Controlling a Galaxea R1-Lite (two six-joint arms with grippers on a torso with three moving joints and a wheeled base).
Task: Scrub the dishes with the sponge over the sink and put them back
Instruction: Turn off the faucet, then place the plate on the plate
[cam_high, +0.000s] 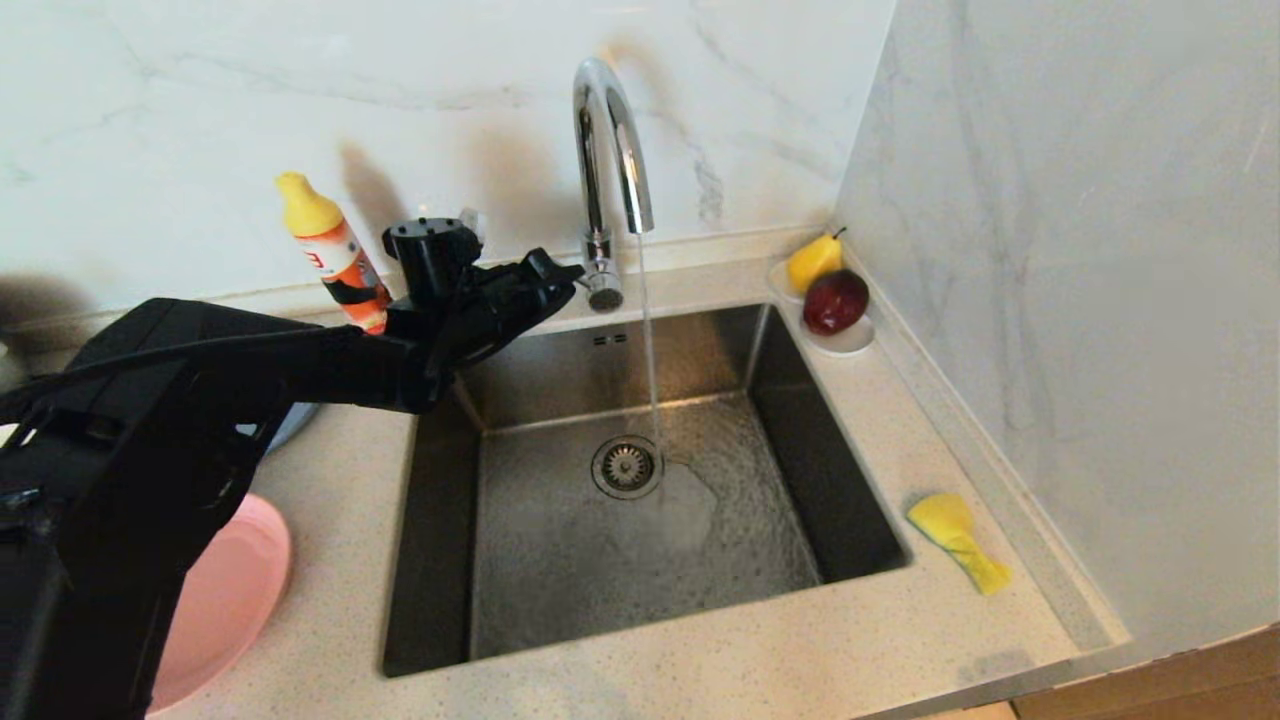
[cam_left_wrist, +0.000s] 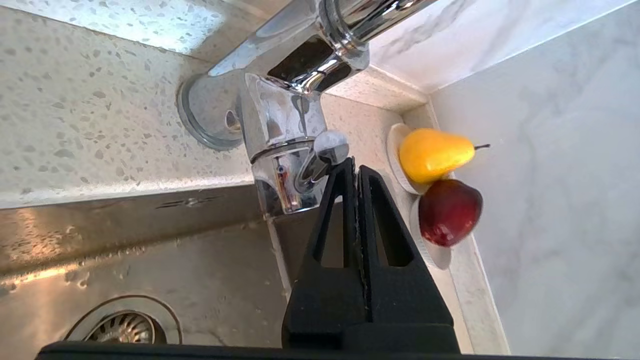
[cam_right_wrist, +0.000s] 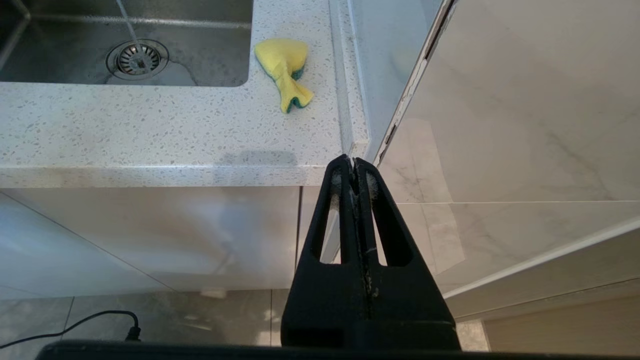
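While water runs from the tap (cam_high: 610, 150) into the sink (cam_high: 640, 520), which holds only that water around its drain (cam_high: 626, 466), the left gripper (cam_left_wrist: 350, 167), fingers pressed together, touches the tap lever (cam_left_wrist: 330, 147); two saucers (cam_high: 848, 342) at two o'clock carry a pear (cam_high: 812, 262) and an apple (cam_high: 836, 301), the sponge (cam_high: 955, 540) lies on the tabletop (cam_high: 700, 670) at four o'clock, a pink plate (cam_high: 225, 600) at eight o'clock, and the right gripper (cam_right_wrist: 354, 167) hangs closed in front of the tabletop edge.

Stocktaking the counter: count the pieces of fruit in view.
2, each on its own white saucer in the counter's back right corner: a yellow pear towards the wall, a red apple in front. None seems hidden.
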